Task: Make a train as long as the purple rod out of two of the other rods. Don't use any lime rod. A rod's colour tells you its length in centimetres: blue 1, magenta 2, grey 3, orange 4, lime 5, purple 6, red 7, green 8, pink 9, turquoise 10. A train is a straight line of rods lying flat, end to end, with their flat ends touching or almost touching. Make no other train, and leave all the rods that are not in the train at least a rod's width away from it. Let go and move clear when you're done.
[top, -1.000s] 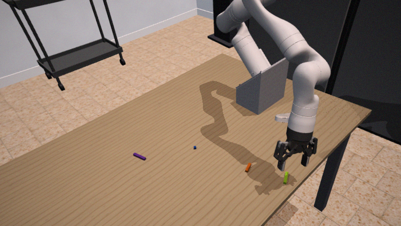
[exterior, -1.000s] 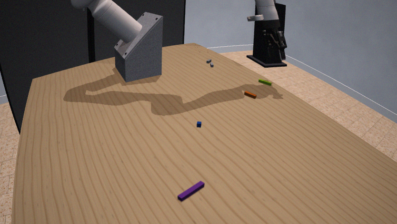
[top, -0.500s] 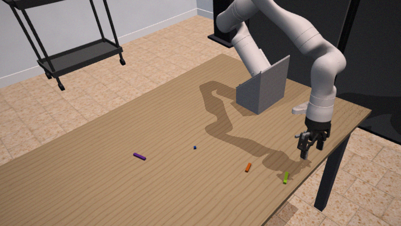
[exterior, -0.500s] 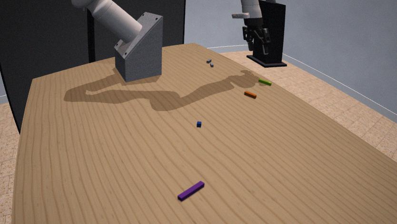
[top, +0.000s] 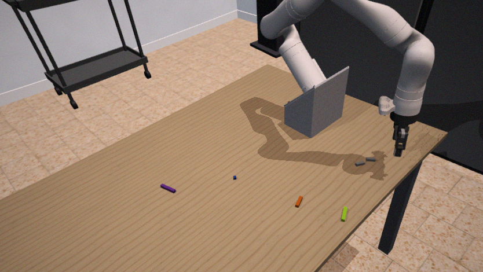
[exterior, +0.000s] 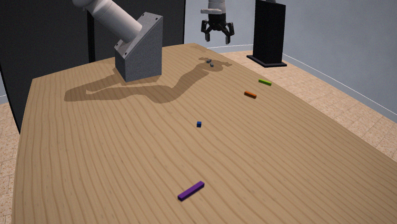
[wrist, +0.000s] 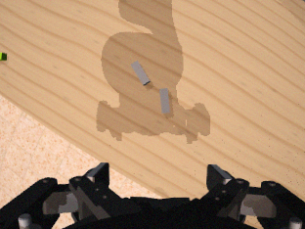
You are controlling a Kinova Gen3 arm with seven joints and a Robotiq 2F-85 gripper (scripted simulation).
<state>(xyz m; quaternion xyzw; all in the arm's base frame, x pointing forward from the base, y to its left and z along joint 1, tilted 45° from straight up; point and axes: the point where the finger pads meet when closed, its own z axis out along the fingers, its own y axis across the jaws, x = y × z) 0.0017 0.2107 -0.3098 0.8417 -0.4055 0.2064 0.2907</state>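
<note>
My gripper (top: 398, 148) is open and empty. It hangs well above the table's right end, near the edge; it also shows in the exterior view (exterior: 217, 34) and in the wrist view (wrist: 158, 177). Two grey rods (top: 360, 163) (top: 370, 158) lie flat in its shadow, close together but apart and at an angle to each other; the wrist view shows them too (wrist: 140, 73) (wrist: 166, 101). The purple rod (top: 168, 188) lies far off to the left. The blue rod (top: 234, 177), the orange rod (top: 298, 201) and the lime rod (top: 344, 213) each lie alone.
The arm's grey wedge base (top: 317, 104) stands at the back of the table. The table edge runs close to the grey rods. A black cart (top: 91, 63) and a black pedestal (exterior: 268, 33) stand on the floor beyond the table.
</note>
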